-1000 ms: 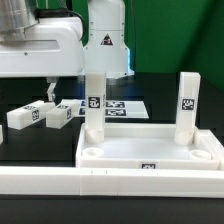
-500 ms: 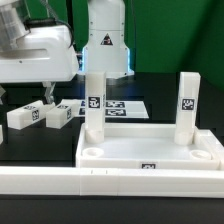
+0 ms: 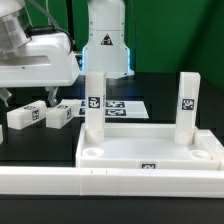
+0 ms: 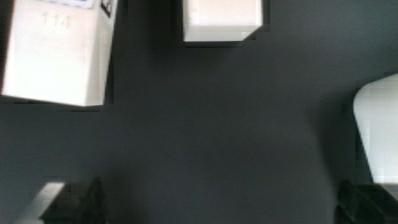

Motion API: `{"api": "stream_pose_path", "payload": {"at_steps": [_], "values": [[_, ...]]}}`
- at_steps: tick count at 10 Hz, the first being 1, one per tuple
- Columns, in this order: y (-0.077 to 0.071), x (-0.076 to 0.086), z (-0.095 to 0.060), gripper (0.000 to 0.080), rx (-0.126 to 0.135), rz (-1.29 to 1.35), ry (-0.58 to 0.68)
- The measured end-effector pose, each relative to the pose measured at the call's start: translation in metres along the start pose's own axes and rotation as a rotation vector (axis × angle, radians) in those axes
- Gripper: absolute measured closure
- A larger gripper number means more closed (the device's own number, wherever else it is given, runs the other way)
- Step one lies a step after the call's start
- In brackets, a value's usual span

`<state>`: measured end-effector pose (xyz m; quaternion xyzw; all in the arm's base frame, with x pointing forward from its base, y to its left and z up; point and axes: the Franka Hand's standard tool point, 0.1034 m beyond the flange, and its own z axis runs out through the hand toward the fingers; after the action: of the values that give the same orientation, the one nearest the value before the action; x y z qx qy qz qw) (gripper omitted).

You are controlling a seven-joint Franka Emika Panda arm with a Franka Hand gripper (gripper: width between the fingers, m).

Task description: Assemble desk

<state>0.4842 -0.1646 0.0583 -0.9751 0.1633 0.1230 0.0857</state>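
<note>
Shifted lower, at the exterior view's left, the two-finger gripper hangs wide open, empty, near two loose white square plastic legs. The white rimmed rectangular plastic tabletop lies right. A misaligned descent could knock a leg askew.

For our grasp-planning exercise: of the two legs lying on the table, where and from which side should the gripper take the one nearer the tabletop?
Probably mid-length on that lying leg, jaws across its two long side faces, down from above. It lies flat, its square section gives parallel faces, and a gap separates it from the other lying leg. The open gripper hovers nearby.
</note>
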Motion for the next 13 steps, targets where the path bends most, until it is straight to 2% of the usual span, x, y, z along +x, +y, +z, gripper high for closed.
{"api": "stream_pose_path", "payload": {"at_steps": [1, 3, 6, 9, 11, 12, 13], "values": [[0.0, -0.002, 0.001, 0.0151, 0.004, 0.005, -0.003], [-0.001, -0.02, 0.016, 0.0151, 0.058, 0.088, -0.032], [-0.003, -0.022, 0.018, 0.0151, 0.073, 0.098, -0.08], [-0.008, -0.03, 0.023, 0.0151, 0.119, 0.09, -0.263], [-0.009, -0.029, 0.025, 0.0151, 0.137, 0.084, -0.361], [-0.01, -0.035, 0.027, 0.0151, 0.15, 0.081, -0.442], [-0.008, -0.035, 0.03, 0.0151, 0.15, 0.077, -0.501]]}}
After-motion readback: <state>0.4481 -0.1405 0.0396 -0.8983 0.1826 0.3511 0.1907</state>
